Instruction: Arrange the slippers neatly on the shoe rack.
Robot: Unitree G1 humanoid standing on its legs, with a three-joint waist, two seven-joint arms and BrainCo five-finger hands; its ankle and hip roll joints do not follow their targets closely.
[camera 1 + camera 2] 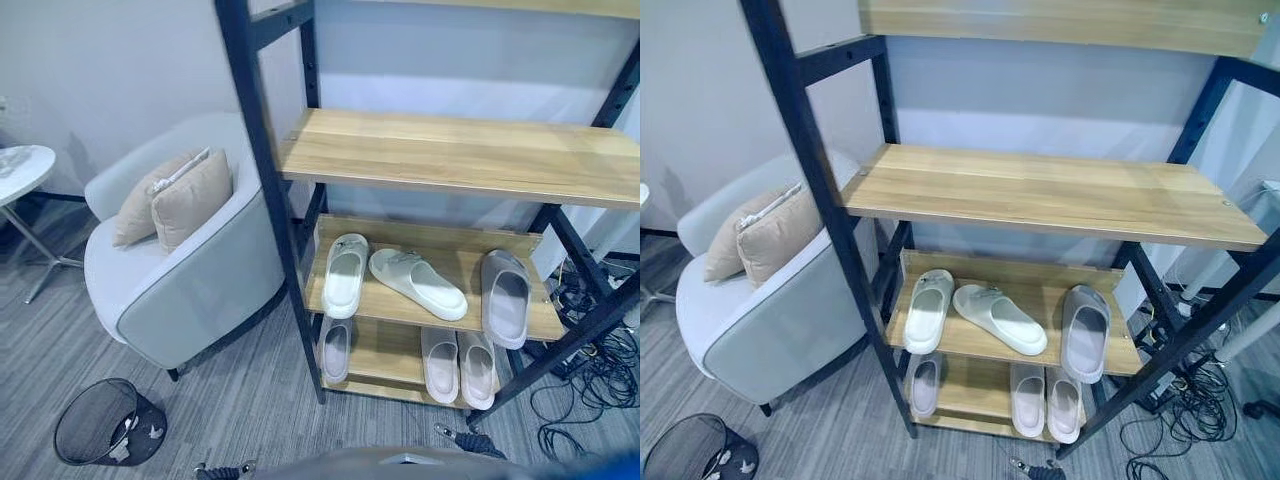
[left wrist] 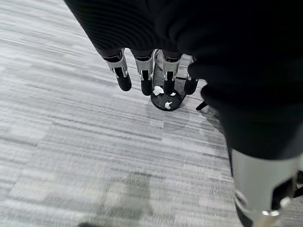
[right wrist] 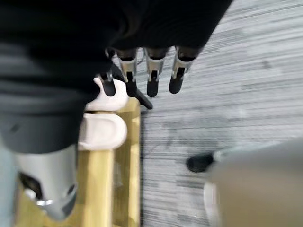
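The shoe rack [image 1: 262,150] has a black frame and wooden shelves. On its lower middle shelf [image 1: 455,250] a white slipper [image 1: 344,273] points inward at the left, a second white slipper [image 1: 417,283] lies askew beside it, and a grey slipper [image 1: 505,297] sits at the right. The bottom shelf holds one pale slipper [image 1: 335,347] at the left and a pale pair [image 1: 458,366] at the right. My left hand [image 2: 142,71] hangs with straight fingers above the carpet. My right hand [image 3: 151,75] hangs open over the rack's bottom corner, near two pale slippers [image 3: 102,131].
A grey armchair [image 1: 190,285] with two beige cushions [image 1: 175,200] stands close to the rack's left post. A black mesh wastebasket [image 1: 105,425] lies on the carpet in front of it. A round white table [image 1: 20,170] is far left. Cables [image 1: 590,390] lie right of the rack.
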